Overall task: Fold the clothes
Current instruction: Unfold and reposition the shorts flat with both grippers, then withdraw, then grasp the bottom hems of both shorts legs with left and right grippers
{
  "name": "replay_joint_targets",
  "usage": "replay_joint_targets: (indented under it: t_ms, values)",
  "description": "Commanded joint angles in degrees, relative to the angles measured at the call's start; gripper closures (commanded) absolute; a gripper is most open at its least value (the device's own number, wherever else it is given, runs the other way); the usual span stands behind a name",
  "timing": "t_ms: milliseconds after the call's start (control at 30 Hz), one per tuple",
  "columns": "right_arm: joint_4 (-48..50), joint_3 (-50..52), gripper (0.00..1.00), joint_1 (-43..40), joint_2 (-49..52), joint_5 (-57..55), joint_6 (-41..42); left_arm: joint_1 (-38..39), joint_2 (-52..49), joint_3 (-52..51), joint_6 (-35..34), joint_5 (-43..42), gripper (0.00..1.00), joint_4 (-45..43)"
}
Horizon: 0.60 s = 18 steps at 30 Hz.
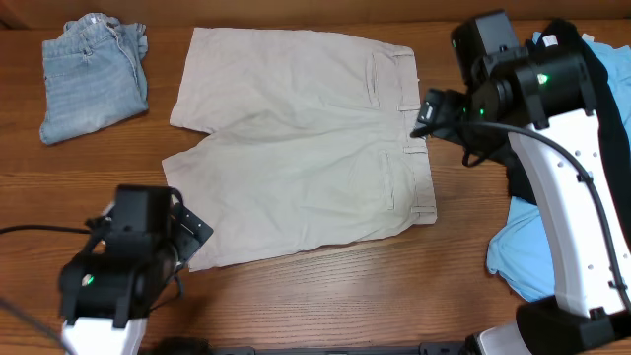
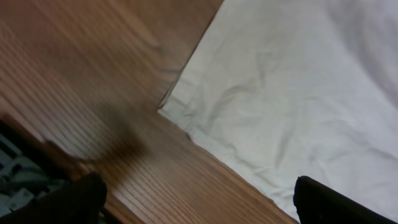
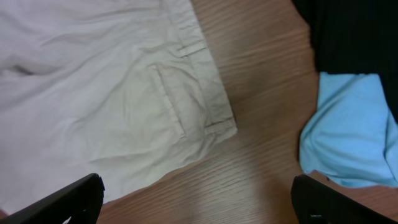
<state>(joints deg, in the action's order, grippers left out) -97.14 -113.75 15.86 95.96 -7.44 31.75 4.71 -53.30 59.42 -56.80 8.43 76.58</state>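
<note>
Pale beige shorts [image 1: 306, 148] lie spread flat in the middle of the wooden table, waistband to the right. My left gripper [image 1: 193, 231] hovers open at the near-left leg hem. In the left wrist view that hem corner [image 2: 168, 111] lies ahead of the open gripper [image 2: 199, 208], with bare wood between the fingers. My right gripper [image 1: 426, 116] is open at the waistband. In the right wrist view the shorts [image 3: 93, 93] and a back pocket [image 3: 171, 102] lie ahead of the open gripper [image 3: 199, 202], which holds nothing.
Folded light-blue denim [image 1: 94, 79] sits at the far left corner. A sky-blue top [image 1: 523, 256] and a black garment [image 1: 596, 94] are heaped at the right edge, partly under the right arm. Both also show in the right wrist view: blue top [image 3: 348, 130], black garment [image 3: 354, 37].
</note>
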Motion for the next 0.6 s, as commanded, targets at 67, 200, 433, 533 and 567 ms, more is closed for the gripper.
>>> replay_joint_targets:
  t_ms: [67,200,433,533,567]
  values:
    - [1.49,8.46,0.0,0.17,-1.75,-2.8,4.55,0.24,-2.71,-6.05,-8.22,0.63,0.0,-3.26]
    - [4.31,16.7,0.0,0.15,-1.75,-2.32,4.57,0.24,-5.79,-8.59,-8.24,0.26,0.0,-5.95]
    - [13.31,27.23,0.0,0.2,-1.75,0.04,3.76,0.24,-11.98,-11.74,-9.62,0.83,0.06,-9.81]
    - [15.56,29.18,0.0,0.26,-1.73,0.48,0.81,0.2,-14.01,-13.22,-12.37,1.42,0.07,-12.5]
    - [15.89,29.4,0.0,0.26,-1.73,0.74,-0.37,0.2,-14.53,-13.84,-13.22,1.49,0.07,-13.46]
